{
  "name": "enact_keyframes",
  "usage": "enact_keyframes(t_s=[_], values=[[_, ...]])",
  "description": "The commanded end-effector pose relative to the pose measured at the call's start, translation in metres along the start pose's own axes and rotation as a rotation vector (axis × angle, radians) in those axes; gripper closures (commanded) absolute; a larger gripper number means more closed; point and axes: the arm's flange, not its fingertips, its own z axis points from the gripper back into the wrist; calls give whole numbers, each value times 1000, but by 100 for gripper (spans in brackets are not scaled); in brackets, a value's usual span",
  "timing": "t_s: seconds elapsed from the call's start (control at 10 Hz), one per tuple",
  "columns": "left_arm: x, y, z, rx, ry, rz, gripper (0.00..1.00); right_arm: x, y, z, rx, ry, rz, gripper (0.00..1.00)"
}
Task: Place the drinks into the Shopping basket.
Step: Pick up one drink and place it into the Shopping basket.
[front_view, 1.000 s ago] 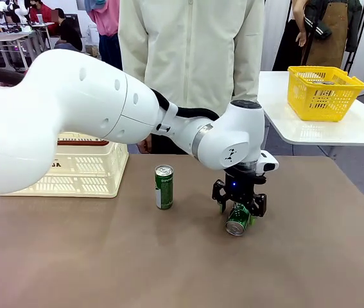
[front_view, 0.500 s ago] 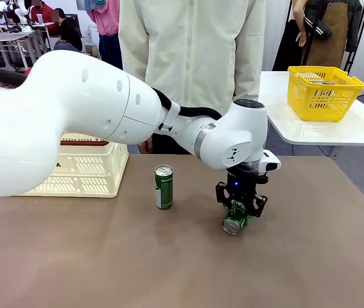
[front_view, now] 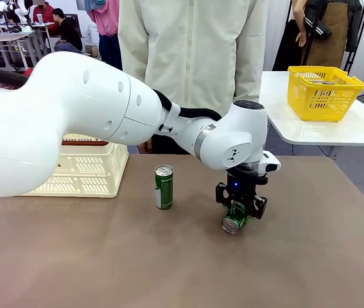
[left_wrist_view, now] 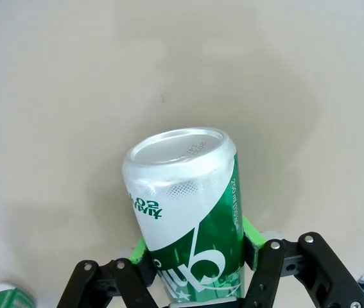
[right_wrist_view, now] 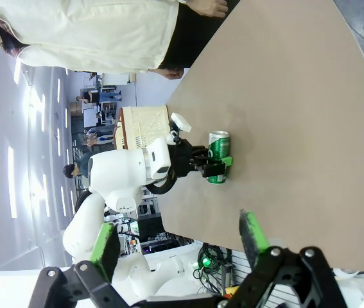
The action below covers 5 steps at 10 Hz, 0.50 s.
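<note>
A green can (front_view: 234,222) lies on its side on the brown table, its silver top facing me. My left gripper (front_view: 240,210) comes straight down on it and is shut on its middle. In the left wrist view the green pads (left_wrist_view: 249,234) press both sides of that can (left_wrist_view: 188,205). A second green can (front_view: 164,187) stands upright to its left. The cream Shopping basket (front_view: 85,170) sits at the table's far left, partly behind my left arm. My right gripper (right_wrist_view: 178,244) hangs open and empty off to the side, looking at the held can (right_wrist_view: 218,144) from afar.
A person in a pale jacket (front_view: 191,58) stands at the far edge of the table. A yellow basket (front_view: 323,92) rests on a separate white table at the back right. Bare brown tabletop stretches across the front and right.
My left gripper's jaws have closed from wide apart onto the lying can, which has shifted slightly to the left. The upright can has not moved.
</note>
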Motion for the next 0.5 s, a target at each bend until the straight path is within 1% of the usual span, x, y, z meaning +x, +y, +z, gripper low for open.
enact_keyframes(t_s=[0.0, 0.1, 0.2, 0.3, 0.4], values=[[-12, 12, 55, -7, -65, 16, 100, 0, -1, 2, 8, -2, 16, 0], [-23, 11, 96, -22, -72, 41, 100, 0, -1, 2, 8, -2, 16, 0], [-42, 5, 145, -27, -104, 28, 100, 0, -1, 2, 8, -2, 16, 0], [-64, -2, 188, -49, -92, 7, 100, 0, -1, 2, 8, -2, 16, 0], [-89, -7, 225, -74, -43, -6, 100, 0, -1, 2, 8, -2, 16, 0]])
